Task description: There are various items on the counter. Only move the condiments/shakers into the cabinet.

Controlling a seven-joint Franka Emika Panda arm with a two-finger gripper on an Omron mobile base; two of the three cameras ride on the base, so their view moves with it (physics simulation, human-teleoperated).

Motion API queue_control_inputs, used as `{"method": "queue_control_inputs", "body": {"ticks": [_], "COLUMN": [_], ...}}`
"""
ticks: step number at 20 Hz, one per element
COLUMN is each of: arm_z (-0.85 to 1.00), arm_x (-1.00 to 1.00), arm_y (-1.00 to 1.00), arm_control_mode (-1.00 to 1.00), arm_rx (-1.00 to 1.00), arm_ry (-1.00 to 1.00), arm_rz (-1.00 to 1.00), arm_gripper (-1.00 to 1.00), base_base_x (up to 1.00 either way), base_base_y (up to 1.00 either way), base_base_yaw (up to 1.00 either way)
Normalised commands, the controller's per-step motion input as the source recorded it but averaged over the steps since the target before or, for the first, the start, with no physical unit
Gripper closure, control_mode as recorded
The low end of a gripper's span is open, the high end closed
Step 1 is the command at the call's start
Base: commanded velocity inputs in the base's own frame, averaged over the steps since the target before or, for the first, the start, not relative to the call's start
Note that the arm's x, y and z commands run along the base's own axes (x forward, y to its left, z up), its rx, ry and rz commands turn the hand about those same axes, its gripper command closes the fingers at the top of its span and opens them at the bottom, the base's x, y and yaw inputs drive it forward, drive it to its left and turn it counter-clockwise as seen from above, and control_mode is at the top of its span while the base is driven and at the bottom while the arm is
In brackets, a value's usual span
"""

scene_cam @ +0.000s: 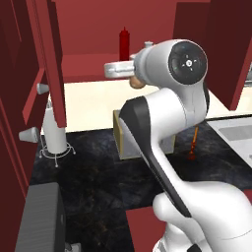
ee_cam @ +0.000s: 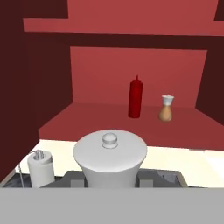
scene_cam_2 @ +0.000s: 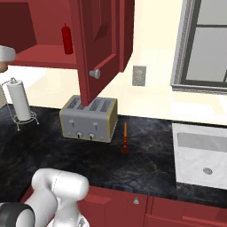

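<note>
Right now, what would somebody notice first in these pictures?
Probably the shaker with its pale top, huge and close in the end effector. Behind it, on the cabinet shelf, stand the red bottle and another shaker. Down on the black counter sits a grey toaster.

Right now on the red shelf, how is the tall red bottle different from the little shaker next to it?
The bottle is slim and dark red all over; the shaker has a round tan body and a pale top. The bottle stands taller and ends in a pointed nozzle; the shaker is short with a wide cap. Both stand upright on the cabinet shelf, apart.
</note>
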Motion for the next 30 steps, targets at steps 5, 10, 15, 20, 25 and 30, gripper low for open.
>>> {"method": "queue_control_inputs", "body": {"ticks": [5,10,15,20,25,30], "arm_z": [0.00,-0.01,0.00,-0.01,-0.03,-0.15], "arm_x": [0.49,0.49,0.39,0.34,0.33,0.36], "arm_y": [0.06,0.03,0.05,0.01,0.01,0.02], "arm_control_mode": [-1.00,-1.00,-1.00,-1.00,-1.00,-1.00], "arm_rx": [0.00,0.00,-0.01,0.00,-0.01,-0.03], "arm_ry": [0.00,-0.01,0.00,0.00,0.00,0.00], "arm_rz": [0.03,0.01,0.00,0.00,0.00,0.00], "arm_gripper": [1.00,1.00,1.00,1.00,1.00,1.00], "base_base_x": [0.00,0.00,0.00,0.00,0.00,0.00], "base_base_y": [0.00,0.00,0.00,0.00,0.00,0.00], "base_base_yaw": [0.00,0.00,0.00,0.00,0.00,0.00]}}
